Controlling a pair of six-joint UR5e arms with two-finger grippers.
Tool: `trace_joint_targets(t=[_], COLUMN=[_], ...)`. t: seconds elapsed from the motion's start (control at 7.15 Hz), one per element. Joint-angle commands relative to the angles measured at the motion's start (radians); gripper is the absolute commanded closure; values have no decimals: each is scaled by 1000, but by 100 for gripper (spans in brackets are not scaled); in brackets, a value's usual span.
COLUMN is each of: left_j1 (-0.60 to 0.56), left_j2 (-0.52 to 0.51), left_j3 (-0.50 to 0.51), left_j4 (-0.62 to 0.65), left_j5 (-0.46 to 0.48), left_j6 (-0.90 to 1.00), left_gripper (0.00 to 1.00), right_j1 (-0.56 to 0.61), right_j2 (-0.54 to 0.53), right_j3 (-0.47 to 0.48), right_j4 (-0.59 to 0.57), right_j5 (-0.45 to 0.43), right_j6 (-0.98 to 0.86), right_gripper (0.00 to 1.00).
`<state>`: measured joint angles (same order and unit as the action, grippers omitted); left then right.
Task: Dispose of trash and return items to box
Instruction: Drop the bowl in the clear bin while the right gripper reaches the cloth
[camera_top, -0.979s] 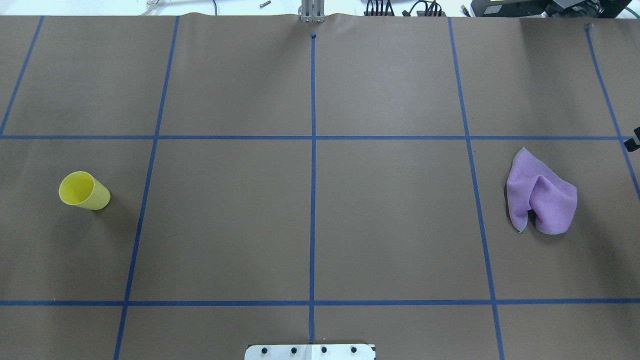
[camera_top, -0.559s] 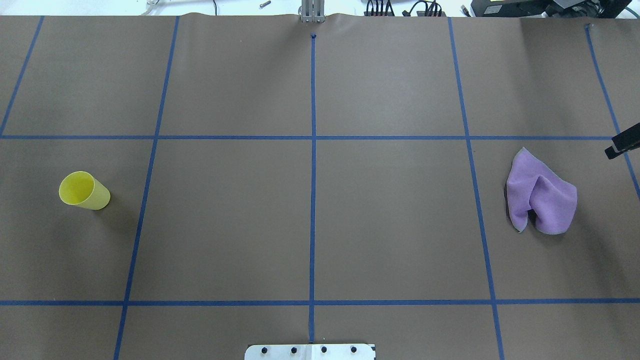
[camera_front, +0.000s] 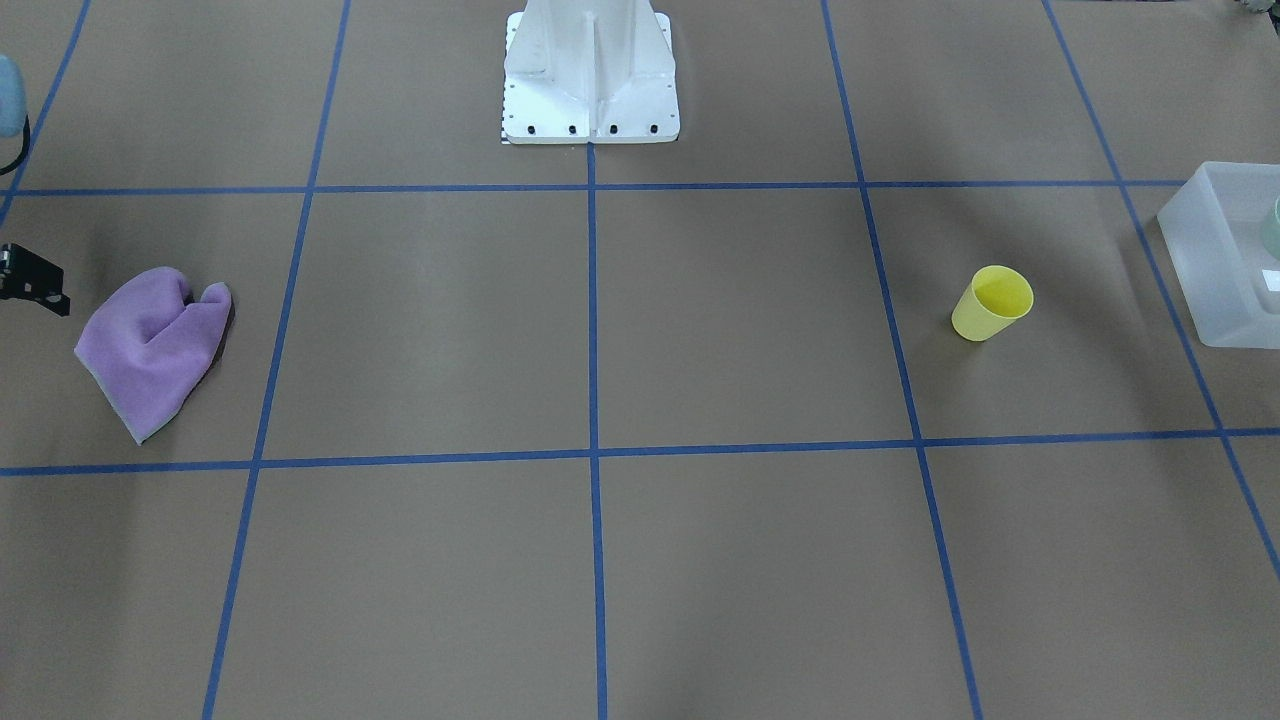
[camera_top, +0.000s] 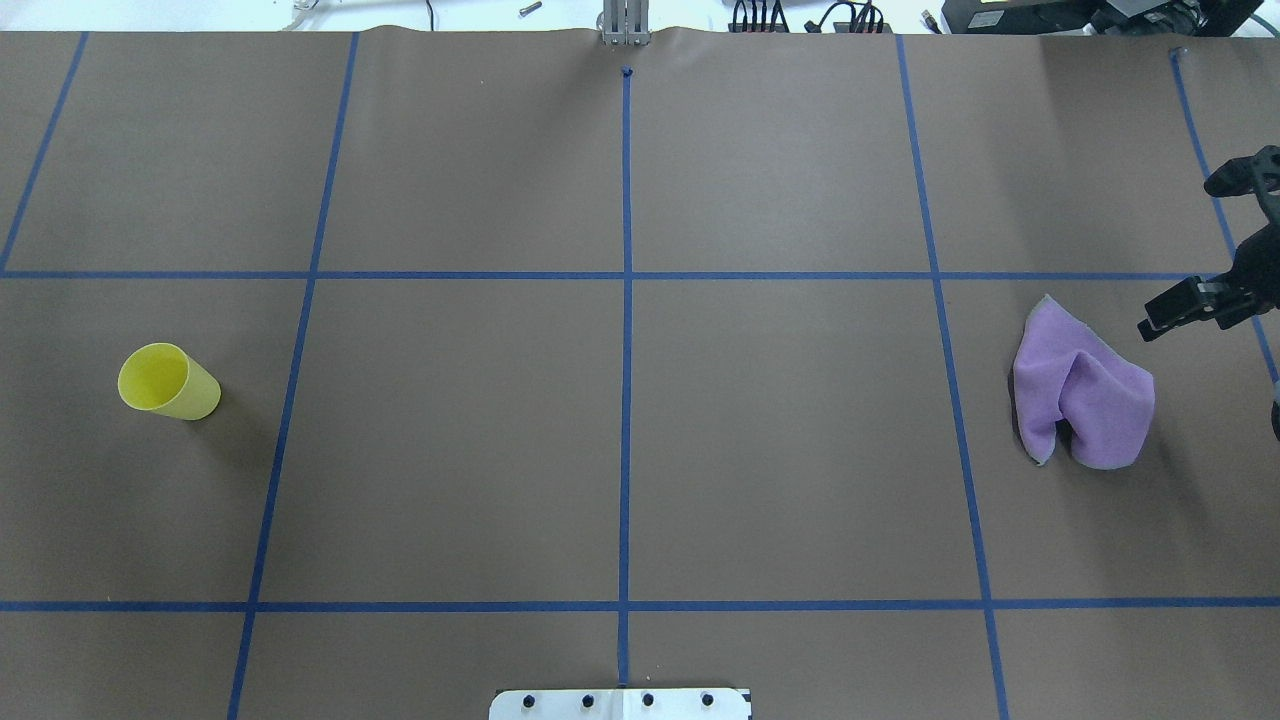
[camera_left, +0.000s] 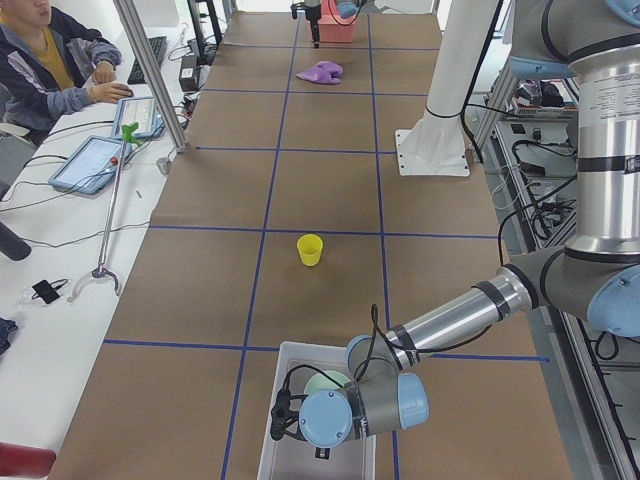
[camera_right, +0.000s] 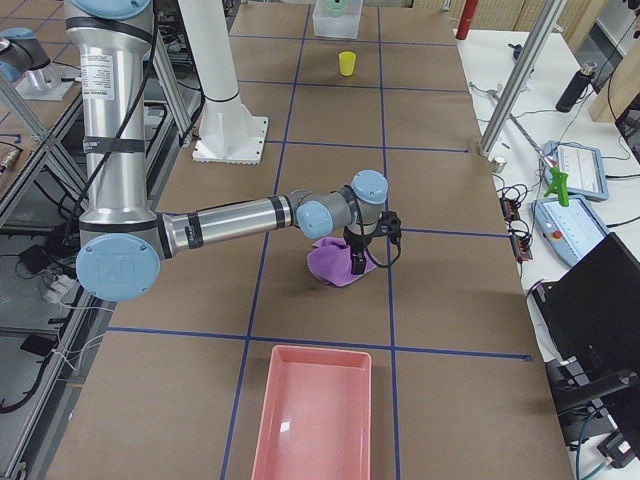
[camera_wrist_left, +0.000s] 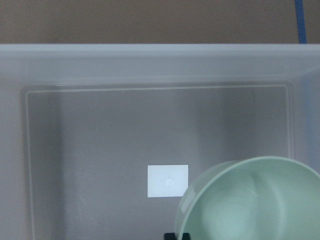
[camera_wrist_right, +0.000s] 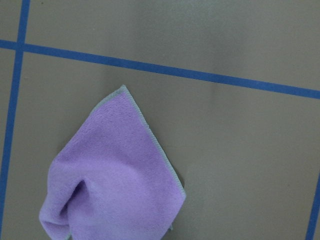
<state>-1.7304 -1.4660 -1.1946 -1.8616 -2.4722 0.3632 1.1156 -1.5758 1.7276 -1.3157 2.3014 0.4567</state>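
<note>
The pale mint-green bowl (camera_wrist_left: 250, 205) is inside the frosted box (camera_wrist_left: 150, 60), beside its white label; it also shows in the exterior left view (camera_left: 325, 383). My left gripper (camera_left: 295, 410) hangs over the box close to the bowl; it is nearly shut. The box (camera_front: 1205, 260) sits at the table's left end. My right gripper (camera_top: 1160, 320) is just above and behind the purple cloth (camera_top: 1085, 400), which lies crumpled on the table (camera_wrist_right: 115, 185). Its jaws are not clear to see.
A yellow cup (camera_top: 170, 382) stands on the left half of the table, between the box and the centre line. A pink tray (camera_right: 310, 420) lies at the table's right end beyond the cloth. The white robot base (camera_front: 590, 80) is at the near middle edge.
My right gripper has come in from the right edge of the overhead view toward the purple cloth. The cloth and the cup have not moved.
</note>
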Motion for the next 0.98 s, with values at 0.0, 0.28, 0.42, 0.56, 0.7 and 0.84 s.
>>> trace_joint_targets(t=[0.0,0.28,0.42,0.56,0.7,0.84], left_j1=[0,0,0,0,0,0], left_j2=[-8,-8,-8,-8,-10,-10], left_j3=[15,7,0,-22,-61,-95], left_j4=[-13,-14,-14,-13,-13,-11], left_j5=[1,1,-1,-1,-7,-11], left_j6=[-3,-6,-9,-32,-91,-139], left_gripper=[57,27,16,14,14,13], right_j1=[-106,-129,-149,-155,-154,-152], right_j2=[8,-1,-1,-3,-6,-7], right_j3=[-82,-74,-79,-80,-77,-72], right_j4=[241,248,248,248,247,250], right_j5=[-2,-2,-19,-26,-22,-11], right_j6=[278,290,289,290,292,290], right_gripper=[0,0,0,2,78,100])
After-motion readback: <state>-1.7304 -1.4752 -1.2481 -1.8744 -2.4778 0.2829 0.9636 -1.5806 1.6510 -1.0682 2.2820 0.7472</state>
